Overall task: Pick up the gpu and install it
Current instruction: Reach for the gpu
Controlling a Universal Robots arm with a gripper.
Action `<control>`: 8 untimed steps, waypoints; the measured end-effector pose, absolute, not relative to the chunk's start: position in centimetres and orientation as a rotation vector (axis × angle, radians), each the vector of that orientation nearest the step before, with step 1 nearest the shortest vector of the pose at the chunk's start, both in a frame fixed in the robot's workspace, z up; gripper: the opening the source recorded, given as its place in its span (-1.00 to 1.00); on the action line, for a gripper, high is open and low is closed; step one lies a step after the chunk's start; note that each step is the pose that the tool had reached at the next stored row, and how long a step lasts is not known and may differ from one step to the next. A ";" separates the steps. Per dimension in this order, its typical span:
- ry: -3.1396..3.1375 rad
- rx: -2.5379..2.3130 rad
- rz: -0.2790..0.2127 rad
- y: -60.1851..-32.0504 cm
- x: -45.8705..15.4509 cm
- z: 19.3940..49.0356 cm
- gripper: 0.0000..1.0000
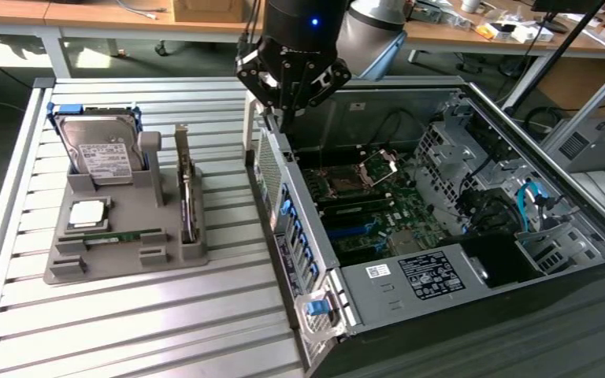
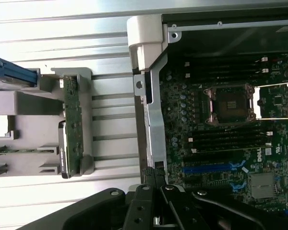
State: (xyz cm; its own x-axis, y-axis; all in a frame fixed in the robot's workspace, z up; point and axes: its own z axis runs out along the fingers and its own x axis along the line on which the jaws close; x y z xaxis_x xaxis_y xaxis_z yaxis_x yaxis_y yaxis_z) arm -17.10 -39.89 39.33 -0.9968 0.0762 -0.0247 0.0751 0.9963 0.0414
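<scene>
On the slatted metal desk point(image 1: 124, 315), toward the exterior view's left, a grey holder point(image 1: 124, 260) carries the loose parts, and the gpu point(image 1: 185, 193) stands on its long edge in the slot along the holder's side nearest the computer case point(image 1: 292, 213). Its thin dark edge faces up, and nothing touches it. A silver hard drive point(image 1: 101, 153) with a white label leans upright at the far end of the same holder. A slim green RAM stick point(image 1: 122, 235) stands on its long edge near the holder's front, and a small square processor chip point(image 1: 87, 213) rests just behind that stick. The end effector point(image 1: 280, 118) hangs over the rear wall of the open case, well apart from the gpu, with a strip of bare desk between the case and the holder. In the wrist view the end effector point(image 2: 154, 173) has its two fingertips pressed together with nothing between them, poised just above the grey metal edge of the case point(image 2: 151, 120). The gpu point(image 2: 71, 124) appears in the wrist view as a narrow green-brown strip seated in the holder point(image 2: 19, 103). Inside the case the motherboard point(image 2: 221, 143) lies exposed, with its open processor socket point(image 2: 230, 103) flanked by dark memory slots.
</scene>
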 end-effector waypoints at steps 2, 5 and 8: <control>3.112 0.118 0.063 -39.9 -17.2 39.3 -0.79; 3.113 0.118 0.063 -39.9 -17.3 39.3 -0.79; 3.112 0.118 0.063 -39.9 -17.5 39.3 -0.79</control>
State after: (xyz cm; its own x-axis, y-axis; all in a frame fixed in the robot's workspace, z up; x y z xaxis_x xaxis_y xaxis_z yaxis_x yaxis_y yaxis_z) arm -17.47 -39.89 39.33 -0.9968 0.0761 -0.0247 0.0751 0.9963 0.0414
